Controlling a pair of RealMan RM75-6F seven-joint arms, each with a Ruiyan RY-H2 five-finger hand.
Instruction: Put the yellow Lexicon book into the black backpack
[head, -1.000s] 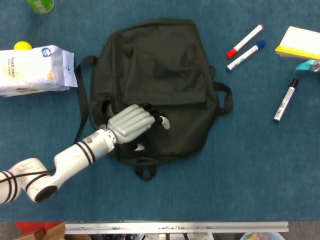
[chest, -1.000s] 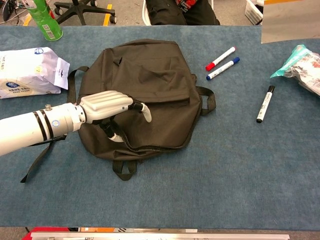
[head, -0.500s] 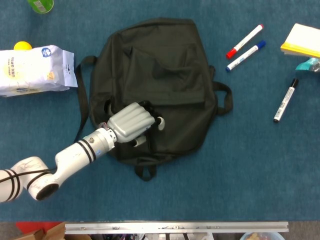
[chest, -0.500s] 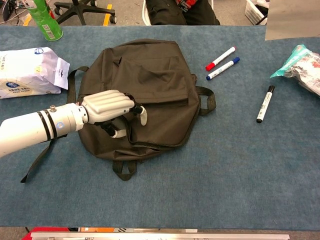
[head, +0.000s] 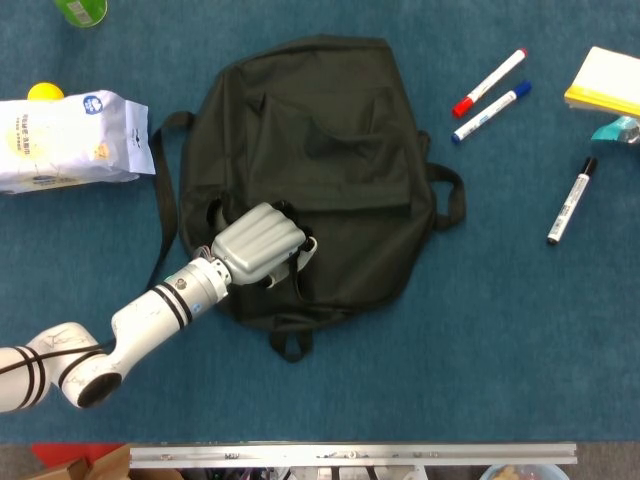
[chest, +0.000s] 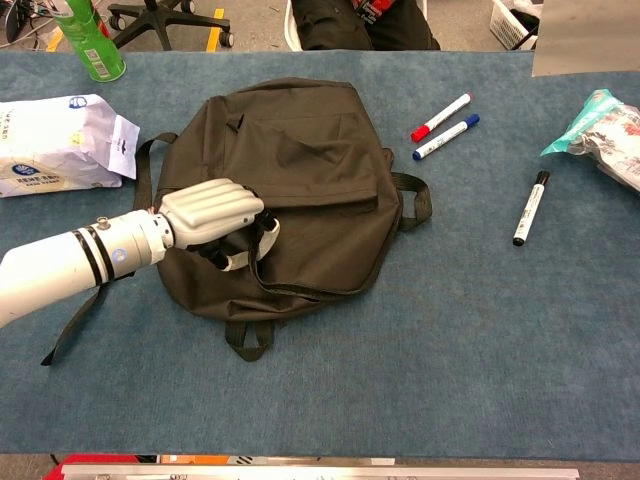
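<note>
The black backpack lies flat in the middle of the blue table, seen also in the chest view. My left hand rests on its lower left part with the fingers curled into the fabric beside the zipper line; the chest view shows the same left hand gripping a fold there. The yellow Lexicon book shows at the far right edge of the head view, partly cut off. In the chest view the book appears as a pale slab at the top right corner. My right hand is not visible.
A white pack of wipes and a yellow ball lie at the left, a green bottle at the far left. Red, blue and black markers lie right of the backpack, near a teal packet.
My left hand's fingers have curled in from stretched out and closed on the backpack fabric, drawing slightly left. The book at the right edge has shifted further right.
</note>
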